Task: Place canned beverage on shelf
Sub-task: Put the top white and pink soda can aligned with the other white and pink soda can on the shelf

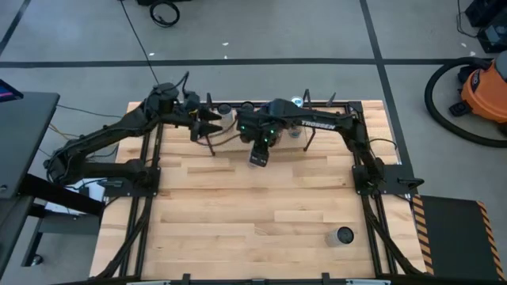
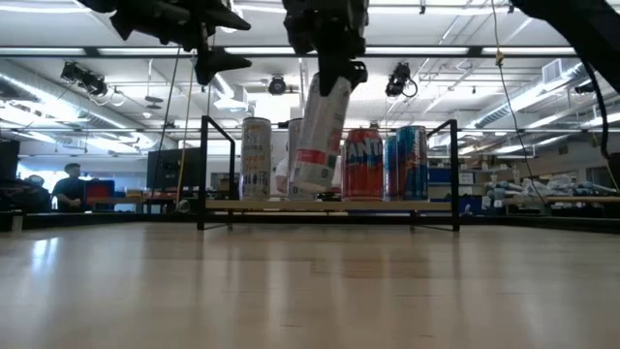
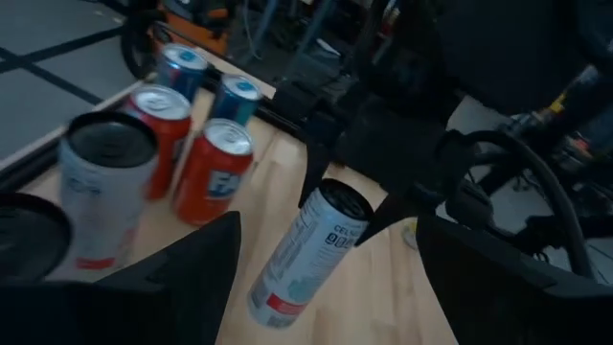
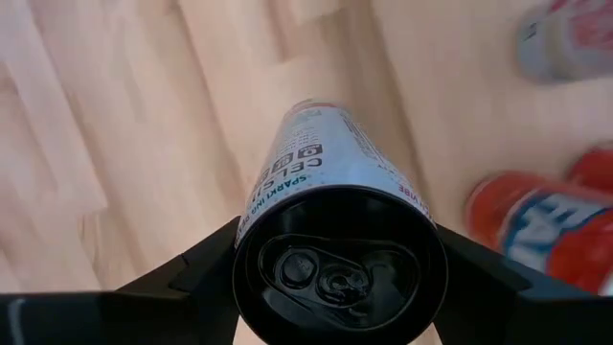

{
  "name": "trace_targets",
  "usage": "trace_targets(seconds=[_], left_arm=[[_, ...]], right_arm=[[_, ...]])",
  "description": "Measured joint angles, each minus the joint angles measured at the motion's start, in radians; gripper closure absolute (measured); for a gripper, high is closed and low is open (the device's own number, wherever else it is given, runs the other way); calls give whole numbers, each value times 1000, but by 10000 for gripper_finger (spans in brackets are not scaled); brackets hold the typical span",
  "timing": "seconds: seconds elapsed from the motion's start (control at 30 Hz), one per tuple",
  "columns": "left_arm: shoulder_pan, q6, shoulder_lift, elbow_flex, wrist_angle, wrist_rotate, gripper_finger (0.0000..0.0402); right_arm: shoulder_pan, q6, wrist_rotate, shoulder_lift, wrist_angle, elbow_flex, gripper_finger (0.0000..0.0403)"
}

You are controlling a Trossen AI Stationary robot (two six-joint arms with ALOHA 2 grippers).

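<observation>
The right gripper (image 2: pixel 329 78) pinches the white can (image 2: pixel 320 136) by its top, tilted, above the table at twelve o'clock before the shelf (image 2: pixel 329 206). Lowered tilted, it could topple shelved cans. The left gripper (image 1: pixel 212 120) hovers spread nearby.

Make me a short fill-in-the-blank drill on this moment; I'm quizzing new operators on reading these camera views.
1. The right gripper is shut on a white can, which hangs ____ the table, not resting on it.
2. That white can is ____ rather than upright.
3. The orange cans stand on the ____.
4. One more can stands alone on the table near the ____ arm's base.

Missing words: above; tilted; shelf; right
</observation>
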Motion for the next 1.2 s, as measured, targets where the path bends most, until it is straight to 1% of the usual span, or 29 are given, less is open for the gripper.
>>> trace_targets(seconds=[0.13, 0.23, 0.33, 0.5, 0.8, 1.1, 1.2], left_arm=[[46, -6, -5, 0, 1, 0, 86], [76, -19, -5, 0, -4, -1, 86], [93, -18, -5, 0, -3, -1, 86], [105, -18, -5, 0, -3, 0, 86], [105, 24, -5, 0, -3, 0, 86], [80, 24, -5, 0, -3, 0, 86], [70, 24, -4, 0, -3, 0, 86]], right_arm=[[-37, -10, 26, 45, -24, 91, 138], [-62, -13, 42, 63, -18, 130, 138], [-78, -25, 43, 63, -5, 127, 138], [-97, -62, 80, 63, 9, 126, 138], [-138, -146, 88, 63, 58, 126, 138], [-162, -170, 80, 63, 36, 123, 138], [-159, -168, 80, 63, 47, 97, 137]])
